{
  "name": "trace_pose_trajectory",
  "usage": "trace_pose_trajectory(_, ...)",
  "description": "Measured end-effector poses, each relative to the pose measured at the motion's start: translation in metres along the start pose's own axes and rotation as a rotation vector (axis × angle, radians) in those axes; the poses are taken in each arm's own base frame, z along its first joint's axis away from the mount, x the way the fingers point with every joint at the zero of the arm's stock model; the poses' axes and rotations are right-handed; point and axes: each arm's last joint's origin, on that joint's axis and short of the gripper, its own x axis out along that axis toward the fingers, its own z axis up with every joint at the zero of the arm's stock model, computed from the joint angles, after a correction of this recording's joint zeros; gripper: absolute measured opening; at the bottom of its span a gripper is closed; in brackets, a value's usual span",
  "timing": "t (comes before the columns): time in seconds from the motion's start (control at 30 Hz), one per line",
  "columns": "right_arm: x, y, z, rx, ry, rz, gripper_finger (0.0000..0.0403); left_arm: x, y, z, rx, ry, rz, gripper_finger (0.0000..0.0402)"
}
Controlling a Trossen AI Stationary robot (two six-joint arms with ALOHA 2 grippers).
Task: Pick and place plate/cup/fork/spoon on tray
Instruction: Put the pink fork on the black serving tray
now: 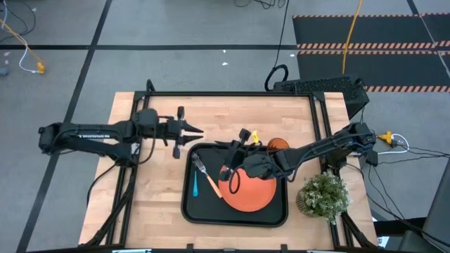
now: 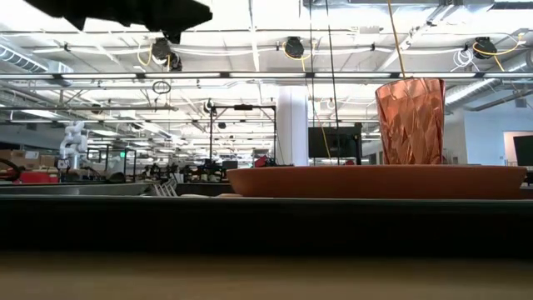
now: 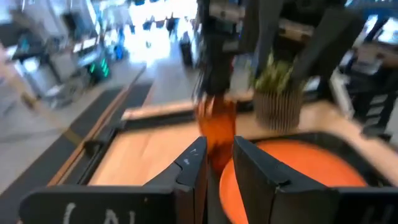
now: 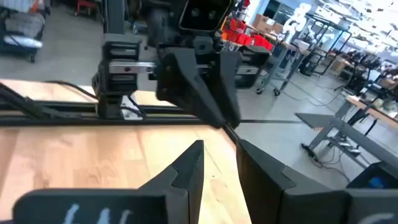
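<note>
With the plate (image 1: 256,195), the fork (image 1: 211,184) and the spoon (image 1: 195,188) all lying inside the tray (image 1: 190,207), I judge three of the four items placed and the cup (image 1: 279,145) the one left to check. My right gripper (image 1: 232,179) hangs over the tray, above the edge of the plate nearest the cutlery. Its fingers are drawn near one another with a narrow gap between them, and I see nothing held in that gap. The fork lies just beside this gripper, on the side away from my forearm, and the spoon lies beyond the fork. The cup stands upright behind this gripper, close alongside my forearm, at the tray's far corner. I cannot tell whether it sits within the rim or on the table (image 1: 155,183) just outside it, since my own arm crosses that corner. My left gripper (image 1: 199,131) hovers over bare wood just outside the tray's other far corner, pointed along the far rim toward the cup. Its fingers are likewise close with a slim gap and carry nothing. Judgement: if the cup is outside the rim, the next move calls for one gripper to spread wide, straddle the tumbler and lift it clear of the rim. Its thin wall may slip or tip. The potted plant (image 1: 323,195) stands well apart, to the right of the tray.
</note>
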Motion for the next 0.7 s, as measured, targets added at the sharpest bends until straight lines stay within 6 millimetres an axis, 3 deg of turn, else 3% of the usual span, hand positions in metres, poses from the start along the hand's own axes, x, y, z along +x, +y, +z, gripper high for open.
trace_pose_trajectory(0.23,0.004,-0.006,0.009,0.087,-0.075,-0.024,0.0089,-0.019,0.022,-0.032,-0.083,-0.233,-0.180,0.0081)
trace_pose_trajectory(0.33,0.009,-0.012,0.009,0.067,-0.067,-0.050,0.0089,-0.037,0.035,-0.036,-0.076,-0.360,-0.214,0.0081)
trace_pose_trajectory(0.43,0.012,-0.022,0.023,0.116,-0.046,-0.058,0.0089,-0.053,0.045,-0.034,-0.083,-0.434,-0.238,0.0081)
trace_pose_trajectory(0.57,0.020,-0.034,0.041,0.220,0.105,0.002,0.0089,-0.066,0.053,-0.035,-0.101,-0.403,-0.335,0.0081)
trace_pose_trajectory(0.7,0.046,-0.024,0.037,0.303,0.326,0.102,0.0089,-0.079,0.054,-0.030,-0.007,-0.408,-0.371,0.0081)
